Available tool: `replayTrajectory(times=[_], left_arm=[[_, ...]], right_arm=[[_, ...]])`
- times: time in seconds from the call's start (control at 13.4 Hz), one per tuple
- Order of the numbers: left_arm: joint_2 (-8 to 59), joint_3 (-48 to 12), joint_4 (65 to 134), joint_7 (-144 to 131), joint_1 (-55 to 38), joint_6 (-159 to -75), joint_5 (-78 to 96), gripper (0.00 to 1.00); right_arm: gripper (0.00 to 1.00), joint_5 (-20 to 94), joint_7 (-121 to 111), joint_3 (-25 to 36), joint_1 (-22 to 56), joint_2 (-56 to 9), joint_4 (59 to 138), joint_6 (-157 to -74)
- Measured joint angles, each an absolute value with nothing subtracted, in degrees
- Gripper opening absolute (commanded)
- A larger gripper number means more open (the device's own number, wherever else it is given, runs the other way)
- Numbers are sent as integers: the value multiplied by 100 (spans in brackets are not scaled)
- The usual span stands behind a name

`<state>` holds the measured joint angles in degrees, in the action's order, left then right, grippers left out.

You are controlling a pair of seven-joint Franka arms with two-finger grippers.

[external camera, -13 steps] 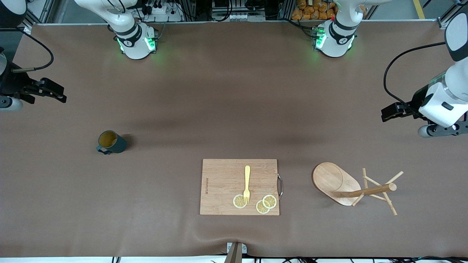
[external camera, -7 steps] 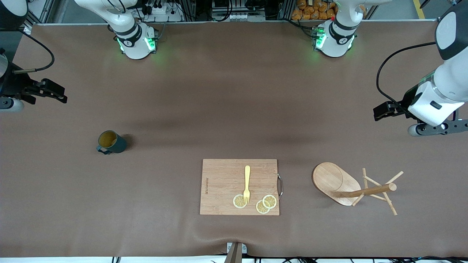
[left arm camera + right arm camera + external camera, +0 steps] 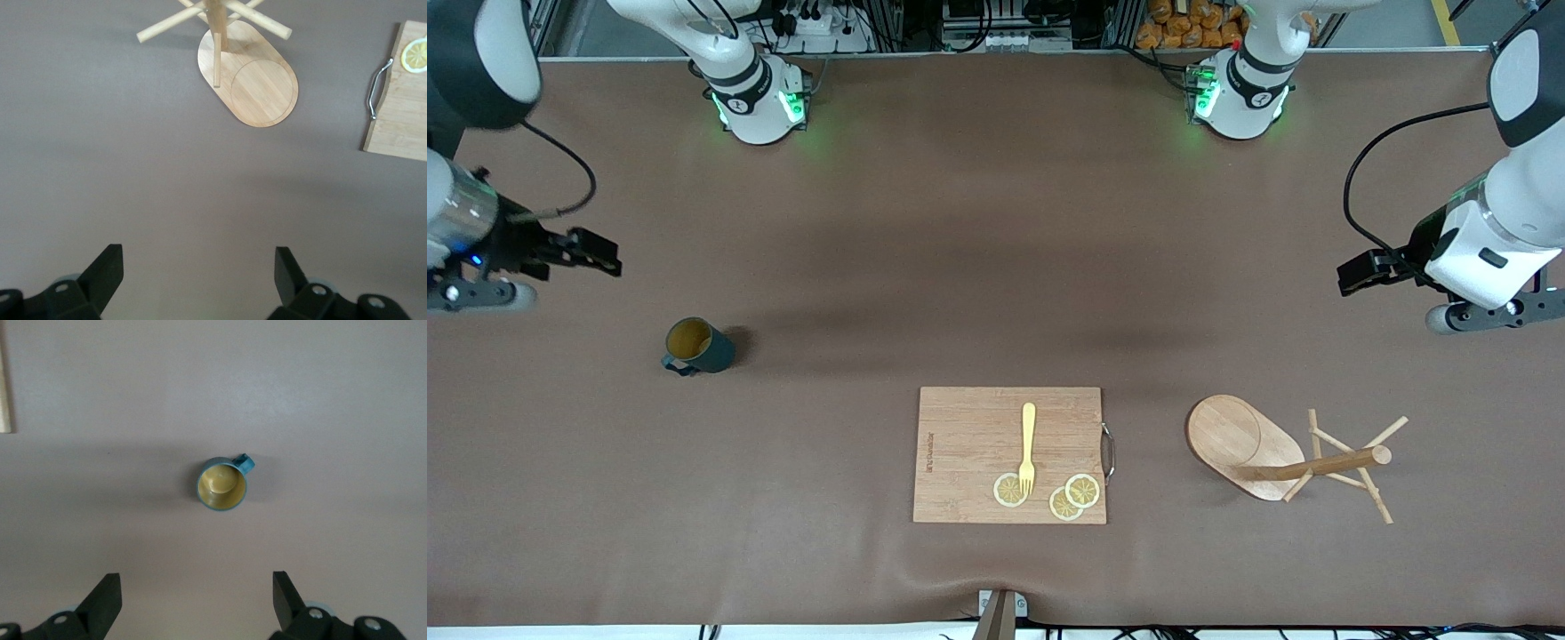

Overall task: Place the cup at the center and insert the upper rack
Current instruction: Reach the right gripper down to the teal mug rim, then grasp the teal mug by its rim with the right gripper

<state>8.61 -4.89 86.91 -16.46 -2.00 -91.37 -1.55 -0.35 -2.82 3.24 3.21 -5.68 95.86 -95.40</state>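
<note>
The dark teal cup (image 3: 697,346) stands upright on the brown table toward the right arm's end; the right wrist view shows its yellowish inside (image 3: 221,484). The wooden upper rack (image 3: 1294,456) stands upright toward the left arm's end, its oval base (image 3: 255,81) flat on the table. My right gripper (image 3: 601,253) is open and empty in the air over bare table at the right arm's end, with the cup nearer the front camera. My left gripper (image 3: 1352,276) is open and empty over bare table at the left arm's end, with the rack nearer the front camera.
A rectangular wooden cutting board (image 3: 978,427) with a metal handle lies between cup and rack, near the table's front edge. On it are a yellow fork (image 3: 1028,446) and three lemon slices (image 3: 1082,490).
My right gripper has moved toward the table's middle and nearer the cup. My left gripper shifted slightly toward the table's middle. Cup, rack and board have not moved.
</note>
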Motion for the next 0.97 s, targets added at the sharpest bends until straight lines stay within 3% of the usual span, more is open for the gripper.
replayTrajectory(times=[0.6,0.97], left_arm=[[837,-482,8552,-1842,-161,-9137,-155,100],[836,-499,8544,-1721,-180,-9137,-155,100]], right_arm=[[100,-35,-281,324,346,-1886,10249,-11368],[100,-34,-281,324,359,-2192,10512,-11531]])
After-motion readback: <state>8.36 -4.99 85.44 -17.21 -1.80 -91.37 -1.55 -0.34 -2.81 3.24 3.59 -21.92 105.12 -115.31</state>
